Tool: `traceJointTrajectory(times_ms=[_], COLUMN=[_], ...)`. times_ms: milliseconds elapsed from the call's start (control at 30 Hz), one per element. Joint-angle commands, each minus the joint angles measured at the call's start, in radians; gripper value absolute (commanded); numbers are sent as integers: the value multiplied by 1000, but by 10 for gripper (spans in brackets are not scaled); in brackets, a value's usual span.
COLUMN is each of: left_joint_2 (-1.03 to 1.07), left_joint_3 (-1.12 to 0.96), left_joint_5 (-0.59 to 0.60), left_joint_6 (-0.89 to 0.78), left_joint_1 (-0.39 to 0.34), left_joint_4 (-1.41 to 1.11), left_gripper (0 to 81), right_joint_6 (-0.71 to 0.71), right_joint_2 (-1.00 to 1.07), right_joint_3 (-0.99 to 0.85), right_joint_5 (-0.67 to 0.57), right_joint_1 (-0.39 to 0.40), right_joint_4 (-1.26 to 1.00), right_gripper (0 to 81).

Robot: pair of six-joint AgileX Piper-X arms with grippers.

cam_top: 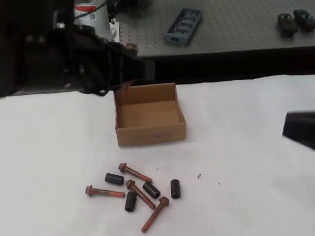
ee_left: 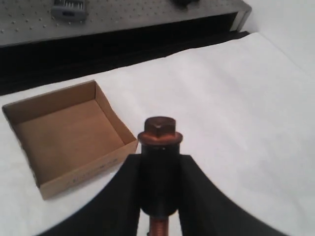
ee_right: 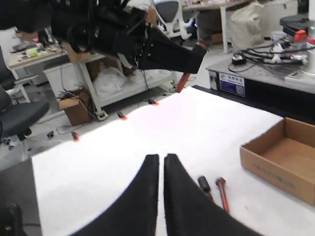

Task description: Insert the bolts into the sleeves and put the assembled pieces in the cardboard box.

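One bolt [ee_left: 160,130] sits pushed through a black sleeve [ee_left: 158,191], its hex head standing clear above the sleeve's end and its shank showing out the other end. The left gripper [ee_left: 160,164] is clamped on that sleeve, one finger on each side, and holds the piece in the air. The box [ee_left: 88,172] lies below this gripper and off to one side of it, open and with nothing in it.

The step in hand looks like delivery of the first assembled piece. The next move calls for bringing the piece over the box's floor, not its rim, lowering it, then parting the fingers.

On the white sheet [cam_top: 255,171], past the box from the left gripper, lie four loose bolts [cam_top: 135,172] and four loose sleeves [cam_top: 114,179], mixed in one small scatter, some touching. With the held pair, that makes five bolts, five sleeves and one box.

The right gripper [ee_right: 161,169] hangs well apart from the left one, fingers together on nothing, with the scatter far below and well away from its tips.
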Motion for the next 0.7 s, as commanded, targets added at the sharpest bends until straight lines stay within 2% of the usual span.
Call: traceJointTrajectory(times_ms=[0,133,233,433,667], left_joint_2=[73,193,279,461,645], left_joint_3=[-96,-187,-268,-444,-668], left_joint_5=[28,40,40,40,40], left_joint_6=[-15,-15,-15,-17,-76], left_joint_1=[2,4,7,40,98], left_joint_4=[60,92,132,204,269], left_gripper=[6,6,6,6,6], right_joint_6=[-81,-173,-189,-189,-189], right_joint_2=[-21,-72,-120,-191,-209], right_joint_3=[-3,-3,-3,-3,-3], right_joint_5=[63,260,404,408,408], right_joint_1=[-5,-5,-5,-5,-5], right_joint_4=[102,313,447,600,607], right_gripper=[37,37,37,37,37])
